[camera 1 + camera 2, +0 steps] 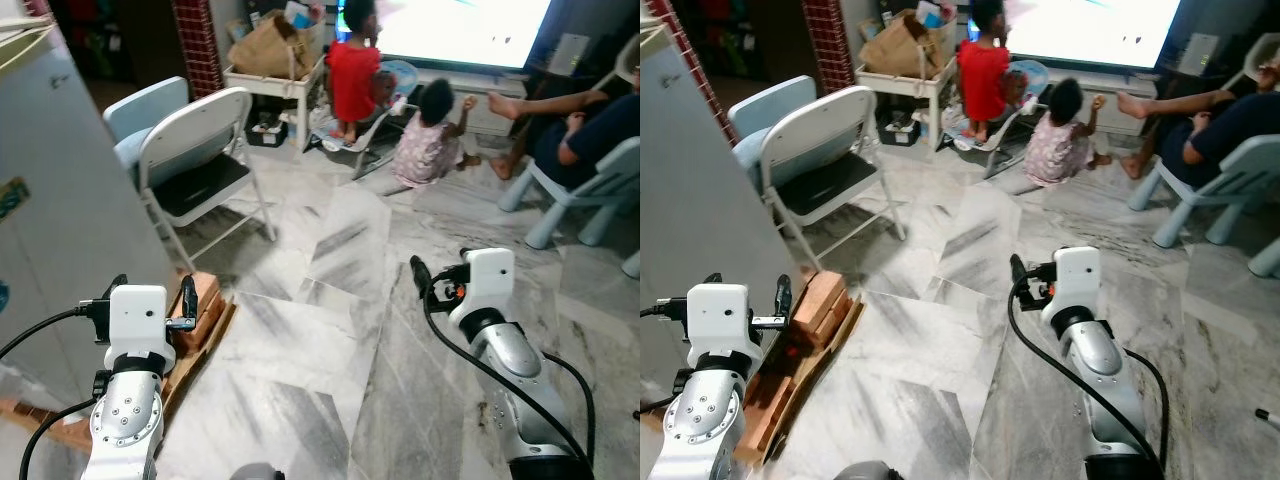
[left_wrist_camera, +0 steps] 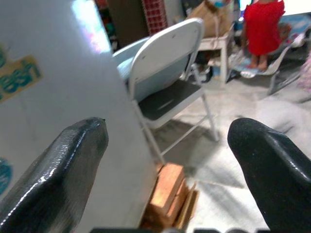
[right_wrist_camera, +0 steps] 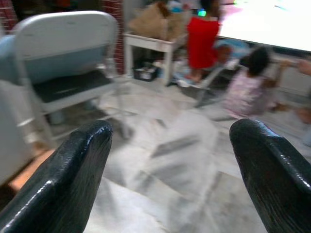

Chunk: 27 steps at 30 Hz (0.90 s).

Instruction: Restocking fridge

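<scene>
The fridge's pale grey side (image 1: 60,200) rises at my left, with a sticker on it (image 2: 22,80); it rests on wooden blocks (image 1: 205,310). My left gripper (image 2: 167,131) is held up next to that side, open, with nothing between its black fingers (image 2: 73,160). My right gripper (image 3: 170,131) is raised over the marble floor (image 1: 330,300) to the right. It is open too and holds nothing. No groceries are in view.
A white folding chair (image 1: 195,150) stands just past the fridge, a light blue seat behind it. Further back are a table with a brown bag (image 1: 270,60), two children (image 1: 352,70) (image 1: 430,135) before a bright screen, and a seated person (image 1: 575,125) by blue plastic chairs (image 1: 590,190).
</scene>
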Motion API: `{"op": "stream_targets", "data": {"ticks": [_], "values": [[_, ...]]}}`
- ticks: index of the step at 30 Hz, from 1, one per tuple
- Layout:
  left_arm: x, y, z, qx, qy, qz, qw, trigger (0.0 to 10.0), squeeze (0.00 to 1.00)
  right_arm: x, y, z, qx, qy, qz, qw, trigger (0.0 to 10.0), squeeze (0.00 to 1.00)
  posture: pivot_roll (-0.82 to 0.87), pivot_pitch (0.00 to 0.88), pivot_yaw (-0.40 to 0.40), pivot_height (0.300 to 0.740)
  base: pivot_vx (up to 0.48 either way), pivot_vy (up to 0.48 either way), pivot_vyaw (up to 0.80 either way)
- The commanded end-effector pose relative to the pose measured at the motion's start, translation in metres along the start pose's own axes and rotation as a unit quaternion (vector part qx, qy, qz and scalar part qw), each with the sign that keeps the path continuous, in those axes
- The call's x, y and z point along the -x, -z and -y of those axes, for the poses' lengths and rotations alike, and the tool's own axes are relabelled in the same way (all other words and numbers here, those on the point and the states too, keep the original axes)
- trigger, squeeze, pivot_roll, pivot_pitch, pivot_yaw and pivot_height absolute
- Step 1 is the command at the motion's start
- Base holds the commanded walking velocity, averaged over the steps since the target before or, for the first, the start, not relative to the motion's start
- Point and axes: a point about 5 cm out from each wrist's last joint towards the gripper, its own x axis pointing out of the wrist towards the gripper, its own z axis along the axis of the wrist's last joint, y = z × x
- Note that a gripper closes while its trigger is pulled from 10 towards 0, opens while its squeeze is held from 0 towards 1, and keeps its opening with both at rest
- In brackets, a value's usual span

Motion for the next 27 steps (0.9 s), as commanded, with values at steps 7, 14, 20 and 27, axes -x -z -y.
{"op": "stream_targets", "data": {"ticks": [7,14,20,27], "values": [[0.0,-0.006,0.005,0.015,0.006,0.009,1.0,10.0,0.0,-0.007,-0.007,0.004,0.02,-0.013,0.015,1.0,10.0,0.0,0.03,0.0,-0.016,0.74,0.0,0.48,0.31],[-0.001,-0.011,0.009,0.034,0.005,0.02,0.999,10.0,0.0,-0.009,-0.004,0.003,0.008,-0.019,0.006,1.0,10.0,0.0,0.04,0.0,-0.027,0.74,0.0,0.48,0.71],[-0.001,-0.011,0.014,0.034,0.021,0.019,0.999,10.0,0.0,-0.014,-0.001,0.006,0.002,-0.011,-0.001,1.0,10.0,0.0,0.04,0.0,-0.025,0.74,0.0,0.48,0.48],[0.003,-0.01,0.016,0.038,0.023,0.012,0.999,10.0,0.0,-0.014,0.002,0.009,0.012,0.004,-0.008,1.0,10.0,0.0,0.04,0.0,-0.026,0.74,0.0,0.48,0.0]]}}
